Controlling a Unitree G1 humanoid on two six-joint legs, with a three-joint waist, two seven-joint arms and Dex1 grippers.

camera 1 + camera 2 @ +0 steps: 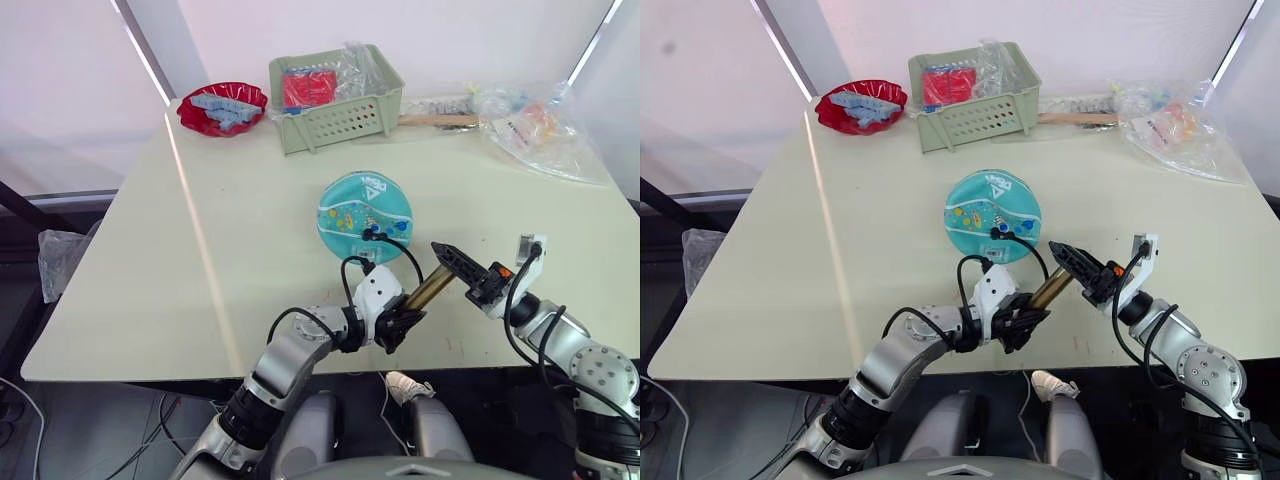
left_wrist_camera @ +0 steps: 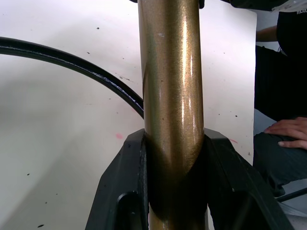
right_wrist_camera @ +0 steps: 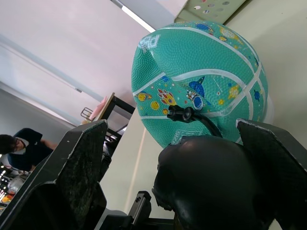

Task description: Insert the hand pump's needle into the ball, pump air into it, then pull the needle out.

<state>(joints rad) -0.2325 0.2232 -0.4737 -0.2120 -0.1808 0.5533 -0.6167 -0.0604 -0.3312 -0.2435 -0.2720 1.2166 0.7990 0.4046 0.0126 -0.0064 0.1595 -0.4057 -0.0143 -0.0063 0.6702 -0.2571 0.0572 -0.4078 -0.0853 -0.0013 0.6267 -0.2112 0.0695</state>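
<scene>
The teal ball [image 1: 365, 208] lies mid-table, printed with small cartoons. A black fitting [image 3: 184, 114] sits against its near side, and the needle itself is hidden there. From the fitting a black hose [image 1: 405, 252] loops back to the hand pump [image 1: 430, 287], whose bronze cylinder tilts up to the right above the table's front edge. My left gripper [image 1: 398, 325] is shut on the cylinder's lower end [image 2: 170, 120]. My right gripper [image 1: 455, 262] is at the top end. Its fingers [image 3: 81, 177] stand apart on either side of the black handle [image 3: 211, 187], with a gap on one side.
A green basket [image 1: 335, 115] with packets stands at the back, and a red bowl [image 1: 222, 108] is to its left. Clear plastic bags [image 1: 540, 125] lie at the back right. A person [image 3: 19, 143] sits at the table's front side, and a hand [image 2: 288, 134] rests near its edge.
</scene>
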